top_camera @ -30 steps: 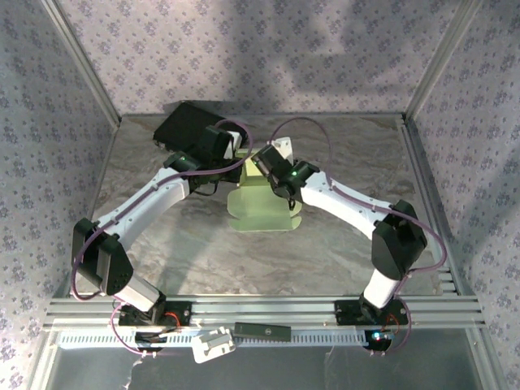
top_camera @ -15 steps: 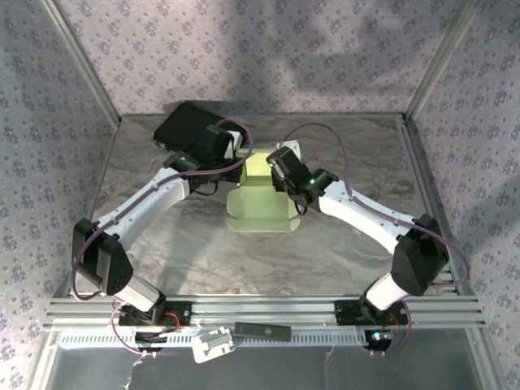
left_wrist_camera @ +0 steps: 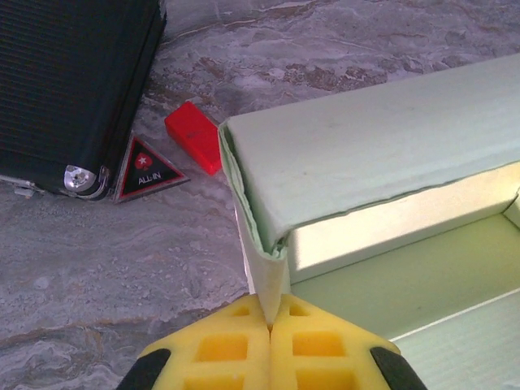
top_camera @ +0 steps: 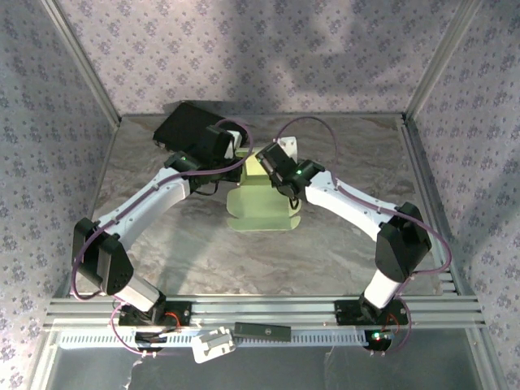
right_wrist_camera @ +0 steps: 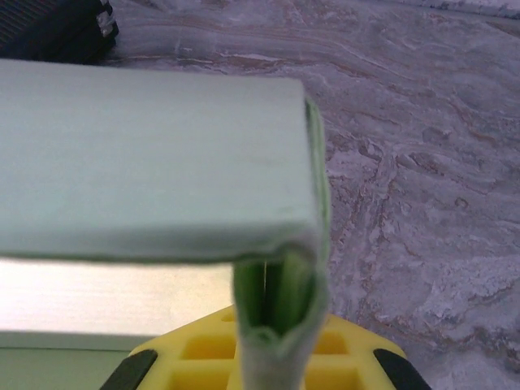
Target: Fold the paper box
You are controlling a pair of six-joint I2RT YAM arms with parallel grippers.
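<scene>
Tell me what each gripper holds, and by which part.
Both hold the paper box: left gripper pinches one corner flap, right gripper the opposite corner flap.

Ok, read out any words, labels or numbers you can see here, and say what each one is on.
"ALL-IN", under a small star: on the triangular marker lying beside the black case.
Nothing readable on the red block.
No print on the paper box.
</scene>
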